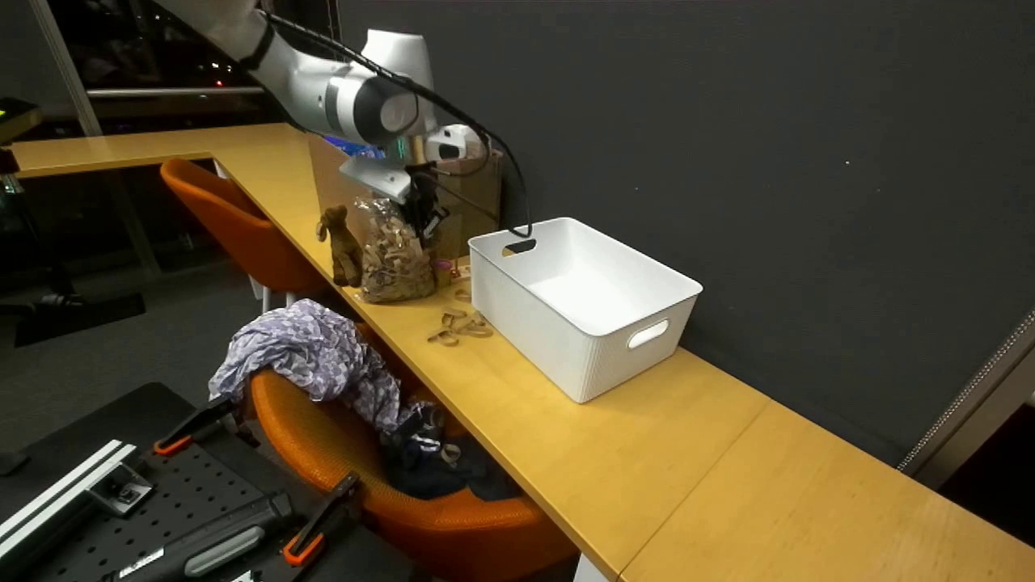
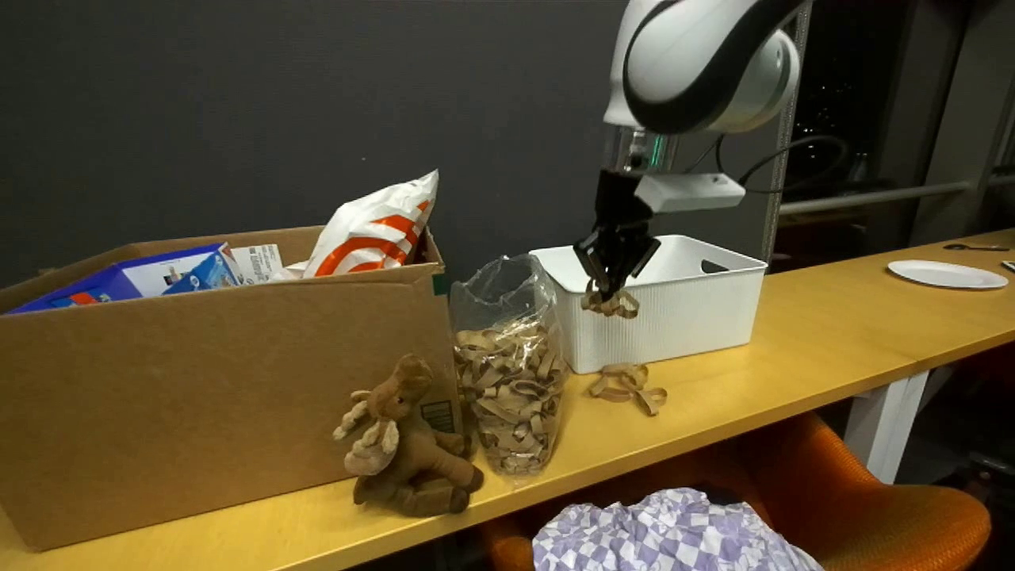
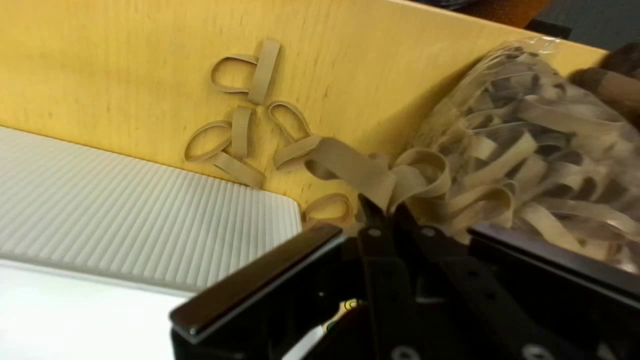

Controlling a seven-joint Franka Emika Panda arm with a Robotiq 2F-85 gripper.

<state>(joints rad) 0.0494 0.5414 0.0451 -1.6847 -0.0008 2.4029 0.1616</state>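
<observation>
The fingers (image 3: 380, 262) are drawn together at their tips, pinching tan looped bands (image 3: 357, 171); how many is hard to say, as they overlap the filled clear bag (image 3: 555, 165) in the wrist view. They hang above the desk (image 2: 833, 317), near the bag and the white bin (image 2: 658, 321). In an exterior view a plate (image 2: 947, 274) and a white-and-orange packet (image 2: 369, 230) show; in an exterior view clamps (image 1: 301, 551) appear in the foreground. The wrist view separates the loose bands (image 3: 241, 132) beside the bin.
</observation>
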